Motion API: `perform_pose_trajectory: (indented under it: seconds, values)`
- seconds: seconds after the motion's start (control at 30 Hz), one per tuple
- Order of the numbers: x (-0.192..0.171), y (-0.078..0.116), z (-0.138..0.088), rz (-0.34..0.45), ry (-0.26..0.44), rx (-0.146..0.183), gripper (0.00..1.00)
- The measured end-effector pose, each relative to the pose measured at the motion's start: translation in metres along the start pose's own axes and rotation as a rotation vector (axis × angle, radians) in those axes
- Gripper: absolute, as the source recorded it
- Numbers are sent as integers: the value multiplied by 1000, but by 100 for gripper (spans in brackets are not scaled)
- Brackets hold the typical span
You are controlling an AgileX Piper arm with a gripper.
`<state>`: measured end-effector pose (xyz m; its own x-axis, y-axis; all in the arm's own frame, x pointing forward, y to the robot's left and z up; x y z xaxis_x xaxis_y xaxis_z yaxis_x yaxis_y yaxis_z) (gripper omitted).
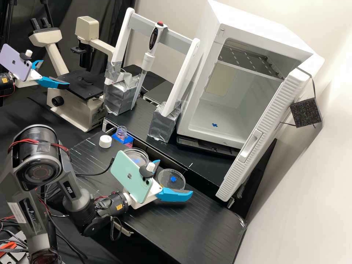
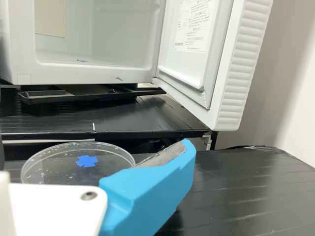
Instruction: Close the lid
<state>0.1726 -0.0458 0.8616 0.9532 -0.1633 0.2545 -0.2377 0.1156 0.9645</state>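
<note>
End effector (image 1: 175, 177) spread wide, blue fingers (image 1: 174, 194) well apart, over desk (image 1: 190, 223); nearer petri dish piece (image 1: 180, 175), blue tape cross (image 1: 173, 179) on it, lies flat on desk; farther petri dish piece (image 1: 136, 151) near it; cannot tell which is lid; white screw cap (image 1: 105, 141) beside clear bottle (image 1: 121, 131); incubator door (image 1: 262, 135) wide open.

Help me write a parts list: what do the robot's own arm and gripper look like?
The arm is dark grey with rounded black joints, white lettering, red and black cables and a small orange label. The gripper has a white body and two bright blue, tapering fingers, one with a grey inner lining. A mint-green phone is mounted on it.
</note>
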Motion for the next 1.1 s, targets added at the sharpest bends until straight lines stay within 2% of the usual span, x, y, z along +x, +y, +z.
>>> perform_pose_trajectory:
  seconds: [0.3,0.6,0.9,1.03,1.1]
  values:
    - [-3,1,-1,-8,-5,-9,100]
    - [-13,4,-7,-21,18,20,100]
    - [-10,-7,-6,-74,19,37,100]
    - [-8,-7,-5,-54,29,17,100]
    - [-7,-7,-5,-52,33,17,100]
